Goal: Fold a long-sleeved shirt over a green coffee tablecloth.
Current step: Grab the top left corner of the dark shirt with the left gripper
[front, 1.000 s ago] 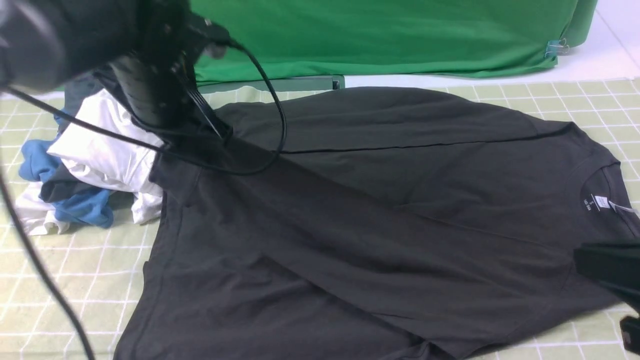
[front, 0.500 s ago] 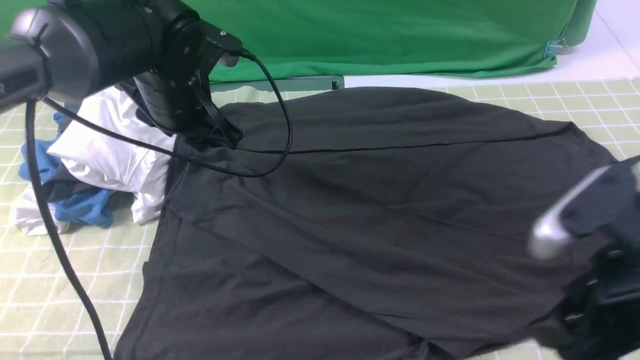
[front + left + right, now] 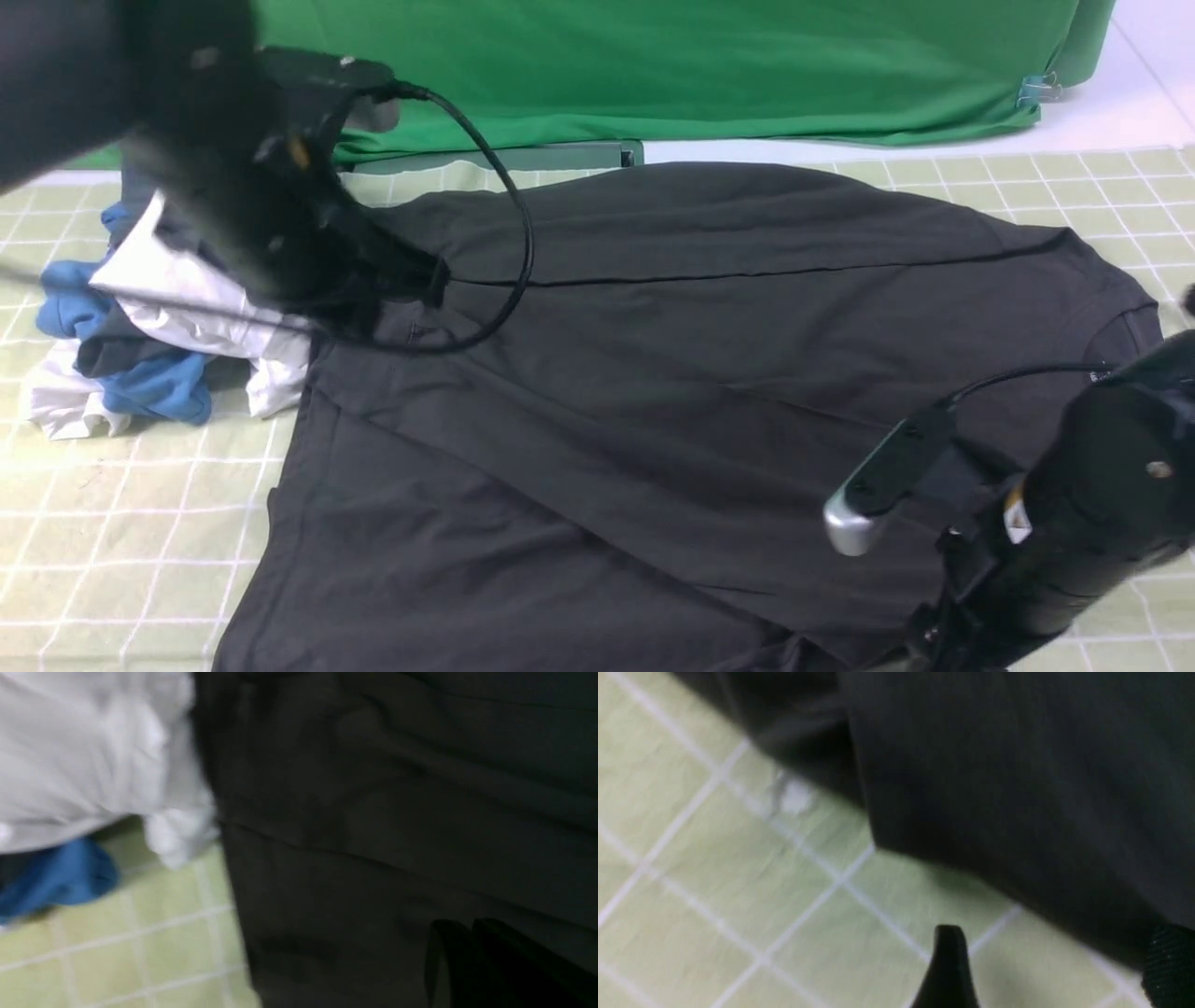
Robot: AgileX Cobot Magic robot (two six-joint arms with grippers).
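From my station I see the long-sleeved shirt (image 3: pixel 672 373) lying spread flat across the green coffee tablecloth (image 3: pixel 112 523) that covers the desk. Its round neck is toward my right arm and its hem toward the left, and one sleeve is folded across the body. The left pincer (image 3: pixel 462 926) is well above the far hem corner with its fingers pressed together, clear of the fabric. No cloth is nipped between them. The right pincer (image 3: pixel 1057 933) hovers low over the near edge of the shirt by the shoulder. Its fingers (image 3: pixel 948 961) stand wide apart, with nothing gripped and checked cloth showing beneath. A heap of white, blue and grey garments (image 3: pixel 177 317) lies just beside the hem on the left, touching the shirt. A plain green backdrop cloth (image 3: pixel 700 65) hangs behind.
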